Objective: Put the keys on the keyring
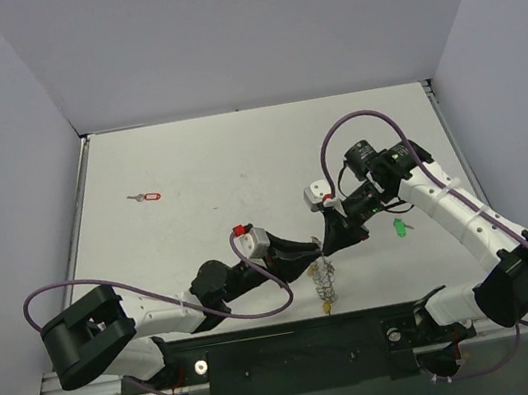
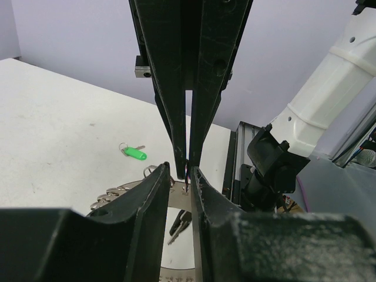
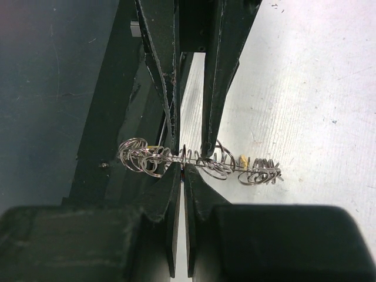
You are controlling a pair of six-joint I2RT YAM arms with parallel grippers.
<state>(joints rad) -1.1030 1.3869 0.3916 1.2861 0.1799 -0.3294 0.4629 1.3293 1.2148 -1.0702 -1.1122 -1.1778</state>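
Note:
The keyring (image 1: pixel 326 283), a silvery ring rimmed with small wire loops and carrying a yellow piece (image 1: pixel 328 305), hangs above the table's near edge. My left gripper (image 1: pixel 315 248) and right gripper (image 1: pixel 332 244) meet tip to tip at its top, only the right one closed on it. In the left wrist view my left gripper (image 2: pixel 187 176) is opening around the flat ring (image 2: pixel 176 197). In the right wrist view my right gripper (image 3: pixel 184 167) pinches the edge-on keyring (image 3: pixel 200 158). The green key (image 1: pixel 400 227) lies right of the grippers. The red key (image 1: pixel 147 197) lies far left.
The black rail (image 1: pixel 299 344) with both arm bases runs along the near edge, just below the hanging keyring. Purple cables (image 1: pixel 262 304) loop beside each arm. The green key also shows in the left wrist view (image 2: pixel 136 154).

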